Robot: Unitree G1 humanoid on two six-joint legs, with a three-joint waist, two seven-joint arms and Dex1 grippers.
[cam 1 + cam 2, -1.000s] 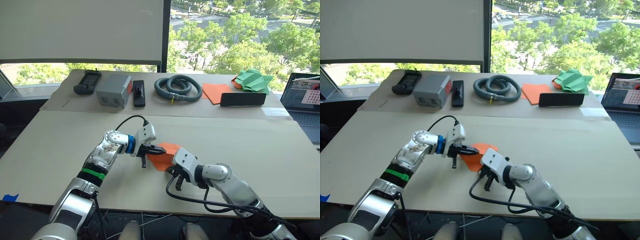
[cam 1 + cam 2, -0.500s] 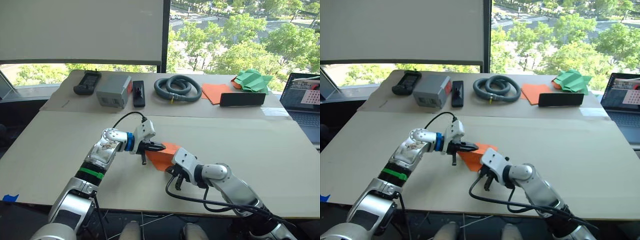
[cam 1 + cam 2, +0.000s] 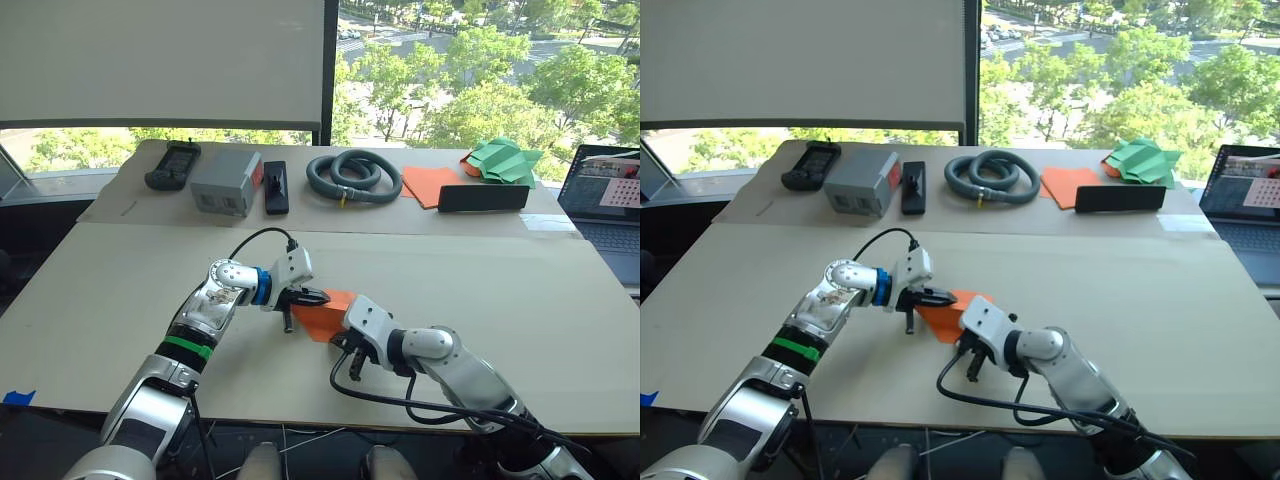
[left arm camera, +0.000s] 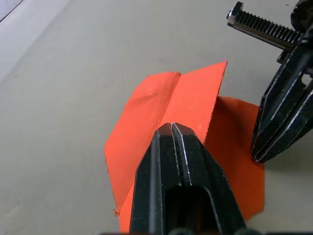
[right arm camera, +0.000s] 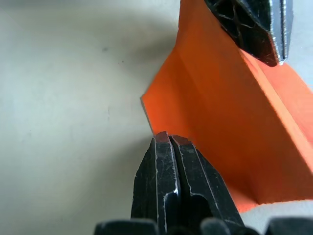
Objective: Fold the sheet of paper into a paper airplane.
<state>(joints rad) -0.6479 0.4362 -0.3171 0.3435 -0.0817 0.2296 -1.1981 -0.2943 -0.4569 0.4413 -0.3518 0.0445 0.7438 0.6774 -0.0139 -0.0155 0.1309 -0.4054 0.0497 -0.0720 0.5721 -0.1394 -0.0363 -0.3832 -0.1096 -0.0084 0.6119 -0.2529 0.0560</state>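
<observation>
Pale tabletop [image 3: 520,290] before sunlit window [image 3: 470,70], white blind [image 3: 160,60].

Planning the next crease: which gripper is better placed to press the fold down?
Probably left. The left gripper sits closed over the raised fold of the sheet of paper; the right gripper, also closed, rests at its edge.

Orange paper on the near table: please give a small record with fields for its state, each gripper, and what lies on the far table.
paper: orange sheet of paper, partly folded, one flap raised, on the near table
left gripper: shut, tip on the paper
right gripper: shut, tip at the paper's edge
far table: coiled grey hose, flat orange sheet, green folded paper, grey box
</observation>
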